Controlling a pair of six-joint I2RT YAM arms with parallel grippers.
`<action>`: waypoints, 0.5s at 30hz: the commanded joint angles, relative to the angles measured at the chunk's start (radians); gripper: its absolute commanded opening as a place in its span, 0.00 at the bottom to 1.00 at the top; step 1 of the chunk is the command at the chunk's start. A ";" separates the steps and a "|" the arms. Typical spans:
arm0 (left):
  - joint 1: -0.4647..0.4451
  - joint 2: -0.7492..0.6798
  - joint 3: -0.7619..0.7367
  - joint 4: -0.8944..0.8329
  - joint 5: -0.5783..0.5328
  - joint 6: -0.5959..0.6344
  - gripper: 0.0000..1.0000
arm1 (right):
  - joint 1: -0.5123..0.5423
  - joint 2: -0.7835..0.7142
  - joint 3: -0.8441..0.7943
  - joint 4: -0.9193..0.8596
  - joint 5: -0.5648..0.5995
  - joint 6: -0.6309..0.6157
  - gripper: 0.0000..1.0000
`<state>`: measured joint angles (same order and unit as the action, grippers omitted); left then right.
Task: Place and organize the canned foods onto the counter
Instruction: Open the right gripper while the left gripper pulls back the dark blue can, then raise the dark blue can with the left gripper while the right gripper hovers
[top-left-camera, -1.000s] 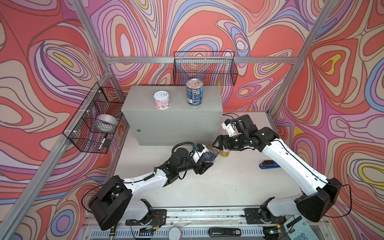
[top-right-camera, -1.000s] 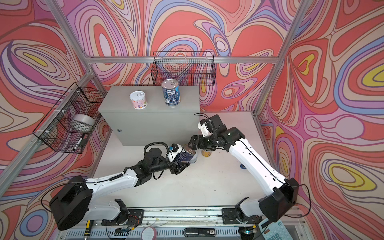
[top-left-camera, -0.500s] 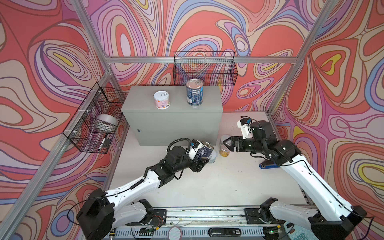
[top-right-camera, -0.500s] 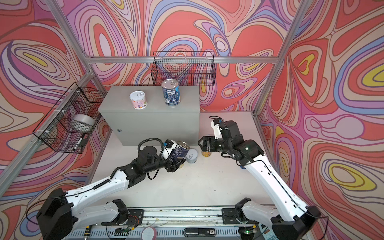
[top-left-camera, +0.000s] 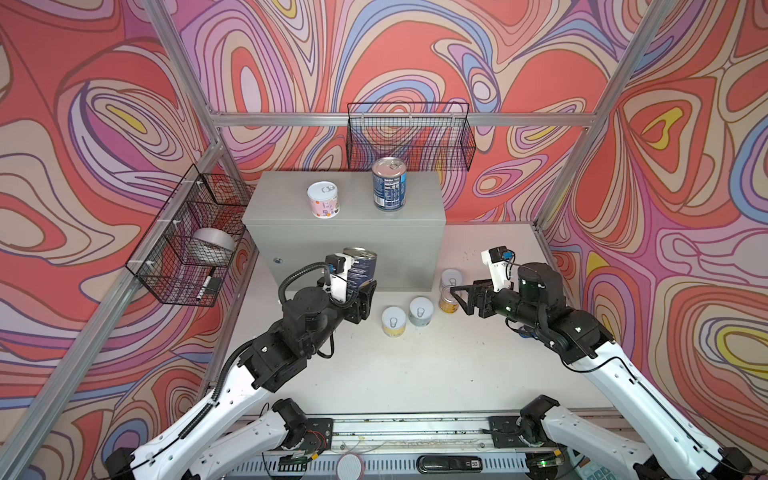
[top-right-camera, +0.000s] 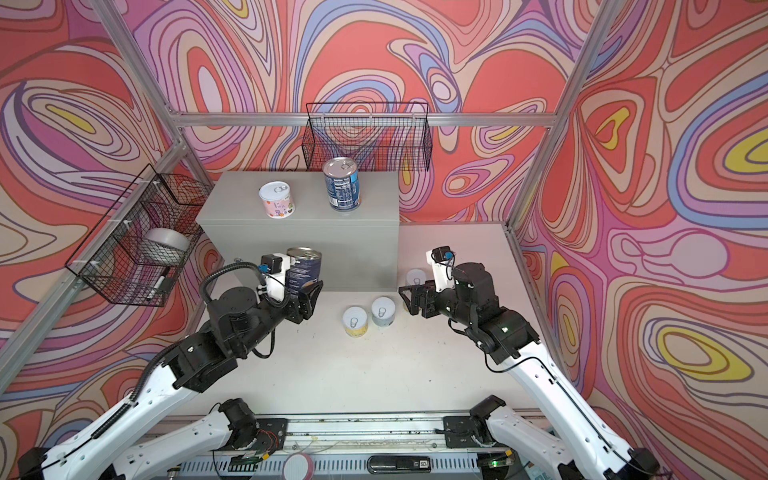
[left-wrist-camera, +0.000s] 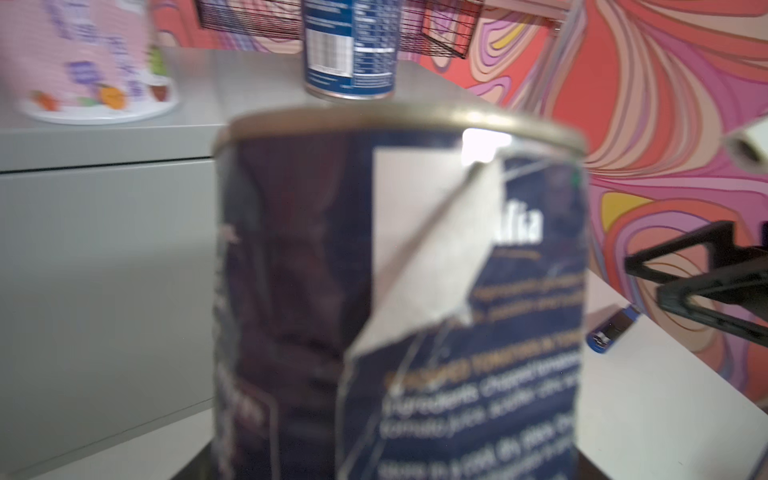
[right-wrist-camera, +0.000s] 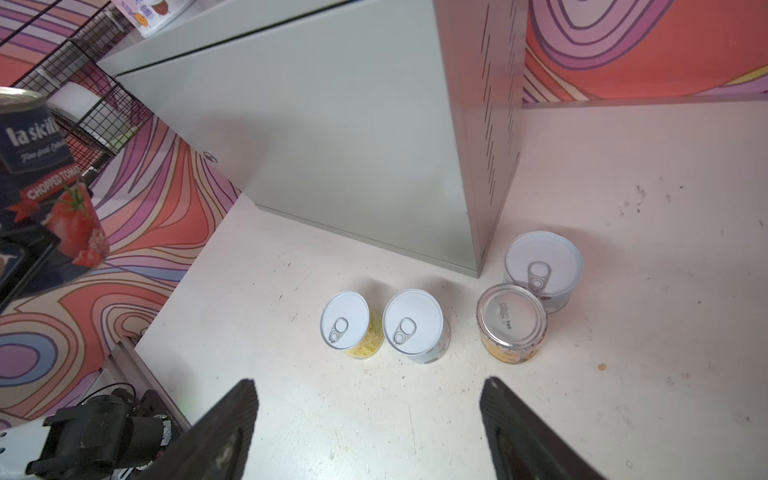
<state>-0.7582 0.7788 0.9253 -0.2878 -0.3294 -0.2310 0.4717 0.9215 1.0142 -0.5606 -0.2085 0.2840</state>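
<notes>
Wire baskets, tape, and a small blue object

A black wire basket (top-left-camera: 409, 137) hangs on the back wall; another (top-left-camera: 187, 237) on the left wall holds a grey tape roll (top-left-camera: 212, 245) and a marker (top-left-camera: 205, 284). A small blue object (left-wrist-camera: 611, 330) lies on the white tabletop (top-left-camera: 415, 374).

My left pincer (top-left-camera: 360, 291) has lifted the tall dark blue can (top-left-camera: 360, 268) off the white desk (top-left-camera: 415, 374), from low and tilted to upright in front of the grey cabinet (top-left-camera: 345, 232). My right pincer (top-left-camera: 461, 297) has drawn back from the orange can (top-left-camera: 446, 305) and hangs empty, jaws apart. The yellow can (top-left-camera: 393, 321) and pale-blue can (top-left-camera: 420, 311) now show uncovered.
</notes>
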 joint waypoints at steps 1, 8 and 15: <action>0.003 -0.040 0.078 -0.067 -0.247 -0.029 0.41 | -0.003 0.011 -0.025 0.041 -0.028 -0.043 0.86; 0.004 -0.047 0.170 -0.186 -0.448 -0.035 0.42 | -0.004 0.004 -0.085 0.138 -0.080 -0.034 0.86; 0.004 -0.021 0.253 -0.170 -0.595 0.064 0.43 | -0.003 0.036 -0.107 0.216 -0.108 0.007 0.86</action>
<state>-0.7582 0.7589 1.1168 -0.5476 -0.8024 -0.2169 0.4717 0.9371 0.9207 -0.4023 -0.2958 0.2749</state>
